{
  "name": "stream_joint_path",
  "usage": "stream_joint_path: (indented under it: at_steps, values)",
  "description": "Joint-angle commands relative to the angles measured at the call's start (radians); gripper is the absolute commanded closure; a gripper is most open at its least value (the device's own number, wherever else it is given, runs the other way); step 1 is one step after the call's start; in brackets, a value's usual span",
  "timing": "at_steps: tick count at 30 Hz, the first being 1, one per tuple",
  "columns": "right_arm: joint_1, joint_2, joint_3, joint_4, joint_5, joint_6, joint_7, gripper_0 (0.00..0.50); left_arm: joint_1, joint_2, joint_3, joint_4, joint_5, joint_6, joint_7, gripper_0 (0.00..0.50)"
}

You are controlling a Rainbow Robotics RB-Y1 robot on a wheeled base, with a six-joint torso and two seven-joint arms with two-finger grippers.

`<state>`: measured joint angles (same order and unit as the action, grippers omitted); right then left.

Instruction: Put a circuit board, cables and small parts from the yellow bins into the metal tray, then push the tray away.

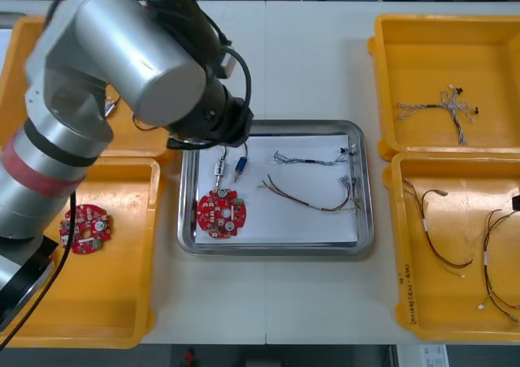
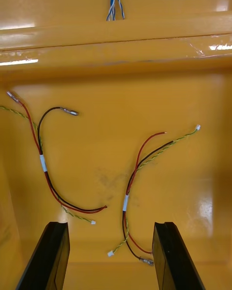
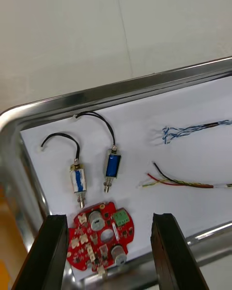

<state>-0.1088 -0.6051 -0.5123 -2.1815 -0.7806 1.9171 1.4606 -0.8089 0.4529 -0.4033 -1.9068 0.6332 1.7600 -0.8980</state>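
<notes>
Steel-rimmed and white inside, the metal tray (image 1: 364, 180) sat at the centre of the light worktop (image 1: 309, 58). It held a round red circuit board (image 1: 220, 213) in its lower left corner and two small metal parts (image 1: 220, 169) with thin black leads just above that board. A twisted blue and white cable (image 3: 193, 129) lay toward the tray's upper right, with a red and yellow cable (image 3: 186, 184) below it. The robot's silver left arm (image 1: 122, 50) reached in from the upper left of the frame. Its left pincer (image 3: 110, 217) hung over the tray with its black fingers (image 3: 53, 251) set wide apart, gripping nothing, the board lying in the gap between them and the two small parts just beyond. At the left of the frame, a second circuit board (image 1: 85, 229) lay in the lower left yellow bin (image 1: 122, 302), while the arm covered much of the upper left yellow bin (image 1: 15, 66). At the right, the upper right yellow bin (image 1: 422, 58) held a bundle of blue and white cables (image 1: 453, 107). The lower right yellow bin (image 1: 439, 302) held loose red, black and yellow cables (image 1: 435, 237). The right pincer (image 2: 110, 224) hovered above that lower bin's floor, its fingers also apart and empty. One of those cables (image 2: 126, 200) trailed into the space between them, and another (image 2: 43, 164) lay beyond the finger on the other side.
</notes>
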Motion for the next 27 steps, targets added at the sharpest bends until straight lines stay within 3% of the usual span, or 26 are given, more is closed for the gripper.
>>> stream_joint_path:
  at_steps: [1,5,9,20,27]
  values:
    - [-0.018,-0.064,0.009,-0.049,-0.02,0.003,-0.039,0.0,0.001,0.066,0.123,-0.09,0.082,0.098,0.074,0.0]
    - [-0.02,-0.082,0.038,-0.081,-0.058,0.003,-0.04,0.0,0.001,0.109,0.201,-0.106,0.155,0.16,0.06,0.0]
    - [-0.041,-0.11,0.081,-0.109,-0.149,0.003,-0.042,0.0,0.005,0.164,0.264,-0.109,0.21,0.16,0.036,0.0]
    - [-0.215,-0.13,0.307,-0.166,-0.296,0.003,-0.049,0.0,0.155,0.279,0.429,-0.123,0.232,0.16,-0.128,0.0]
    - [-0.379,-0.096,0.551,-0.176,-0.307,0.003,-0.046,0.0,0.258,0.328,0.524,-0.143,0.247,0.16,-0.163,0.0]
